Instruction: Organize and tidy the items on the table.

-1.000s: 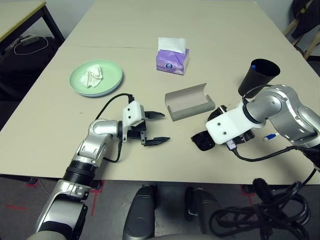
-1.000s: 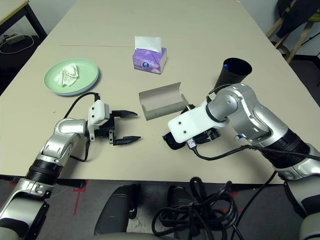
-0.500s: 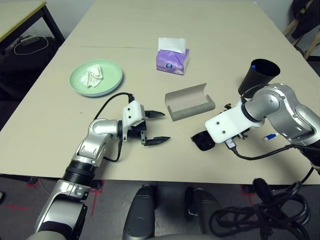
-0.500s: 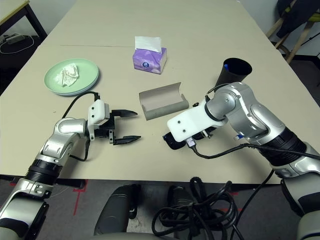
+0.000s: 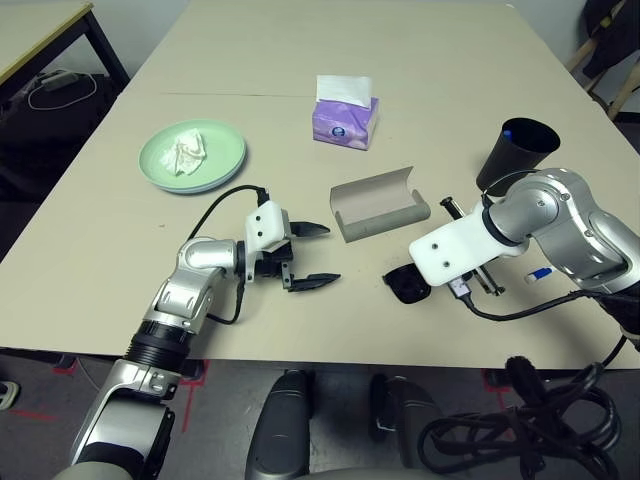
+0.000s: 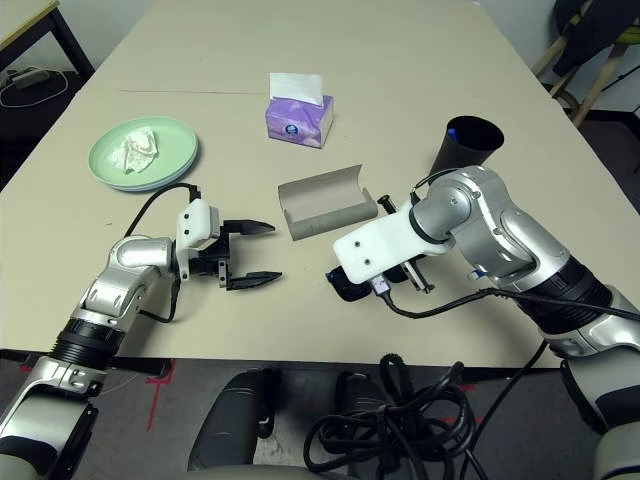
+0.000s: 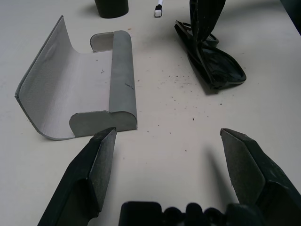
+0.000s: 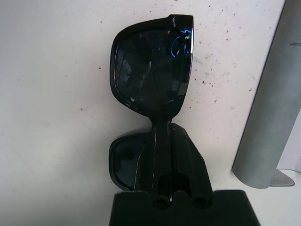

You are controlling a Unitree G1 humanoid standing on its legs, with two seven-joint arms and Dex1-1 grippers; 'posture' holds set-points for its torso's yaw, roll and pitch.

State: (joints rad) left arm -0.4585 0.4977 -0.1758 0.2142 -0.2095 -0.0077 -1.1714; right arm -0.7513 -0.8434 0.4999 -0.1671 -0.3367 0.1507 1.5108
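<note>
A: Sunglasses (image 8: pixel 150 77) lie on the desk (image 5: pixel 420 60) near the front edge, just beside the open grey glasses case (image 5: pixel 378 203). The right gripper (image 8: pixel 162 141) has its fingers pressed together across the bridge, so I read it as clenched on the frame

B: And the left gripper (image 5: pixel 308 255)?

A: Fingers spread wide, grasping nothing, hovering just short of the case

B: What might go wrong?

A: The pinch sits on a narrow bridge. If the frame pivots there, one lens could swing down and the glasses slip free near the desk edge. The gripper's own rail sticks out past the wrist, too; it could catch the case's raised flap on the way in

B: Anything else close by?

A: The black cup (image 5: pixel 516 153) with the pen (image 5: pixel 540 273) beside it stands behind the right arm; a wide elbow swing could tip it
</note>
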